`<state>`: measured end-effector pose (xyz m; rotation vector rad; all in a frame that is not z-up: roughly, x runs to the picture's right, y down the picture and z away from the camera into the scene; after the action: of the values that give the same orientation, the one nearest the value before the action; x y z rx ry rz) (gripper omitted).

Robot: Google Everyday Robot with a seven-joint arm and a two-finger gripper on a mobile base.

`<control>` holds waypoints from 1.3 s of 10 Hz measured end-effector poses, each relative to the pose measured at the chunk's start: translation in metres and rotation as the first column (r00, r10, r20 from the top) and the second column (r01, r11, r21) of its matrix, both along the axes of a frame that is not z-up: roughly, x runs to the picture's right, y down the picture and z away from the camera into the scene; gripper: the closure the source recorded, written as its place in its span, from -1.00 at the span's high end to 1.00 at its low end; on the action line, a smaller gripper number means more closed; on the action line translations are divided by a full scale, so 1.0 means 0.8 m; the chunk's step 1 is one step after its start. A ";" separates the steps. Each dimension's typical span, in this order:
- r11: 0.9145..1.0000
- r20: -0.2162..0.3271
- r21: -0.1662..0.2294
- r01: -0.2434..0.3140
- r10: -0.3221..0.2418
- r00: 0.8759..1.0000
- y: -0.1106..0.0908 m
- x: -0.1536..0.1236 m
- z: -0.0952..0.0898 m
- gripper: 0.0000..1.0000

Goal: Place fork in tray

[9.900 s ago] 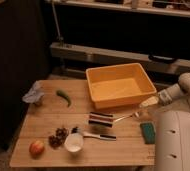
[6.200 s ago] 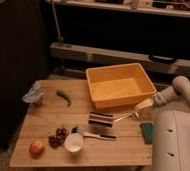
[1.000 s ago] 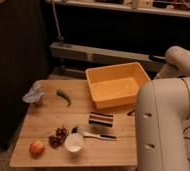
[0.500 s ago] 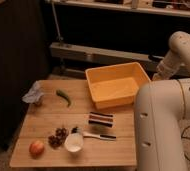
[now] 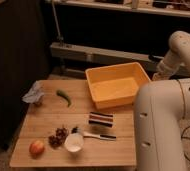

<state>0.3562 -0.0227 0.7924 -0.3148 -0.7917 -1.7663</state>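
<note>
Fingers are closed tight, though what they pinch is hidden: the gripper (image 5: 158,74) sits at the end of the forearm just beside the right rim of the tray (image 5: 113,102), partly behind the robot's big white arm link (image 5: 160,125). Some seconds back it was down at the table's right edge, at the fork lying near the tray's front right corner. Since then the arm has risen and swung to the tray's far right side, hardly shifting in the last half second. The fork shows nowhere now: not on the bare wood of the table (image 5: 43,120), nor on the tray's floor, which looks empty. I judge that it rides in the closed grip, so only 1 step remains: carrying it over the rim and letting go. The black-handled utensil (image 5: 95,135) lies by the white cup (image 5: 74,142).
</note>
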 end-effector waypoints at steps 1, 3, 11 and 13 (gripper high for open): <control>1.000 0.000 0.001 0.000 0.000 1.000 0.000 0.000 0.000 -1.00; 1.000 -0.001 0.000 -0.001 0.001 1.000 0.000 0.001 0.000 -1.00; 0.949 -0.302 0.001 0.316 -0.301 0.904 0.019 0.015 0.018 -1.00; 0.950 -0.327 0.017 0.312 -0.289 0.900 0.000 0.028 0.009 -1.00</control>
<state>0.3782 -0.0228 0.7998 -0.6913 -0.4627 -1.9580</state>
